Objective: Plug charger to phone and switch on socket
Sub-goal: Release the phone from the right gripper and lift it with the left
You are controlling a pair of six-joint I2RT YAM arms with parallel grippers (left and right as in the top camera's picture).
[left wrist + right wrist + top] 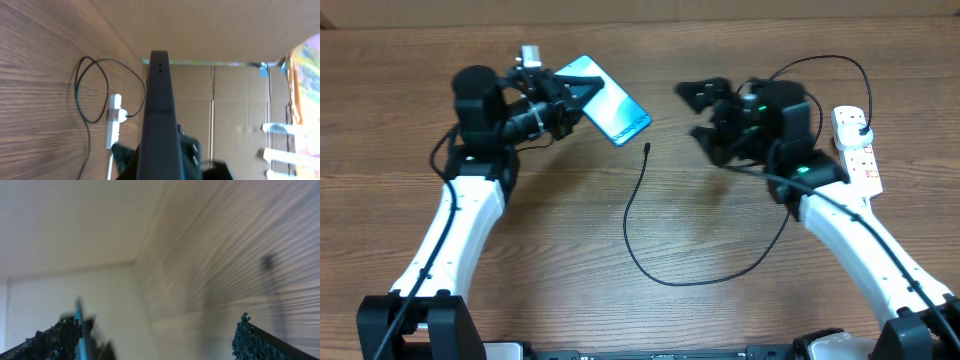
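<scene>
Nearest the arm bases, the long thin black charger cable point(626, 218) loops across the brown wood-grain tabletop point(550, 250). Its small connector tip point(648, 148) lies bare near the centre, apart from both grippers, and its far run vanishes behind the right arm point(840, 215). Beyond, the right gripper point(703, 113) stands wide open on nothing; its wrist view is smeared with blur. The left gripper point(570, 97) is clamped on the slim rectangular phone point(612, 103) with the light blue screen, held at an angle; the left wrist view shows the phone only edge-on and dark. Farthest right lies the white elongated power strip point(857, 148), partly covered by the arm, its switches too small to read.
</scene>
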